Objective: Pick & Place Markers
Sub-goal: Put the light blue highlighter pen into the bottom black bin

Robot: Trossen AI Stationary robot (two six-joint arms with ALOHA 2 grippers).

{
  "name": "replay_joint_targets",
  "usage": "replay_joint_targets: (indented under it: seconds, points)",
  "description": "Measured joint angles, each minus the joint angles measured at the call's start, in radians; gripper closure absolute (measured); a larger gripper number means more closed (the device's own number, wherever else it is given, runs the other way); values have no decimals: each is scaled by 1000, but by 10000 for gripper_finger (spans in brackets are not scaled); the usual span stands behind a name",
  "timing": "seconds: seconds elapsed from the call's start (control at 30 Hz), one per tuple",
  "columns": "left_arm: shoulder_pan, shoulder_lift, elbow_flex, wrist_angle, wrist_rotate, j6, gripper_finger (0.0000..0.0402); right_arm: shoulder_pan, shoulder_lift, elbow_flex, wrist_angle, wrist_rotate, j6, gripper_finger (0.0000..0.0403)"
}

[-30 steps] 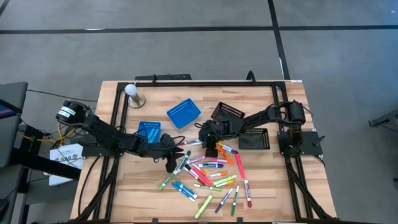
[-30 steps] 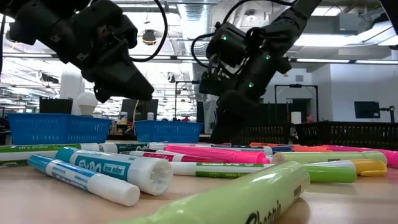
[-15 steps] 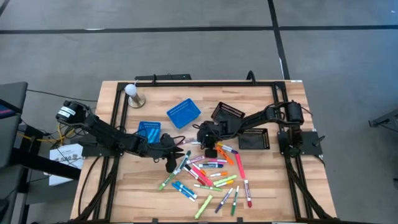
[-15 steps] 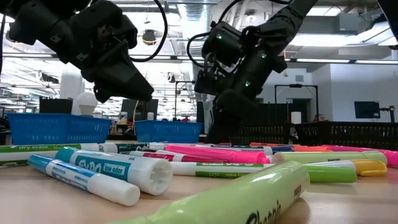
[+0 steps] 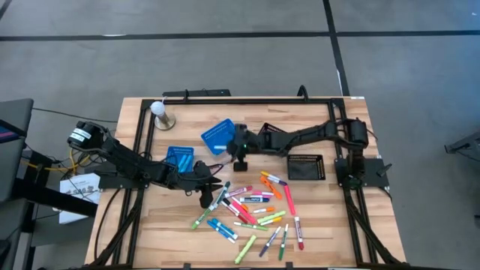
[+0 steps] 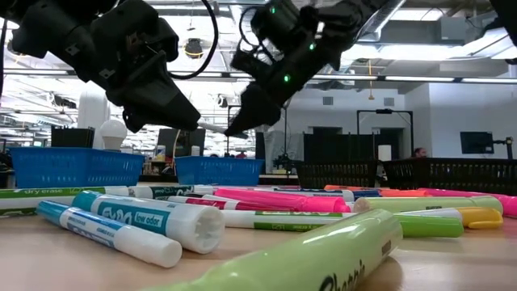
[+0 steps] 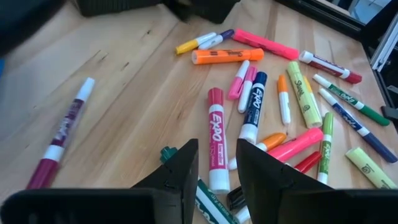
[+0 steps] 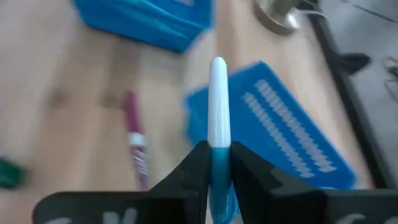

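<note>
Right hand (image 5: 238, 155) clenched on a blue-and-white marker (image 8: 217, 112), raised off the bench (image 5: 315, 240), just beside a blue basket (image 5: 221, 136). We note left hand (image 7: 216, 163) hovering over the marker pile (image 5: 255, 210), fingers parted, gripping nothing. Second blue basket (image 5: 180, 157) sits nearby.

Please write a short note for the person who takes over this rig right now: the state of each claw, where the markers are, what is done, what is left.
Right claw: shut on a blue marker with a white cap, raised beside the tilted blue basket at the table's middle.
Left claw: open, holding nothing, low over the left edge of the marker pile.
Markers: nearly all loose on the wood in front of the baskets; one purple marker lies apart.
Done: one marker lifted.
Left: drop it, then clear the pile. Basket contents cannot be seen.
</note>
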Motion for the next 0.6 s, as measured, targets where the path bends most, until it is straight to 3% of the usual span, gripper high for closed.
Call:
replay_joint_targets:
  seconds: [0.23,0.37,0.6]
  points:
    - [0,0,0,5,0,0,298,-118,8,0,-32,-94,-25,368]
    - [0,0,0,10,0,0,298,-155,29,1,-17,-174,-19,335]
    - [0,0,0,11,0,0,298,-149,75,0,29,-161,-44,275]
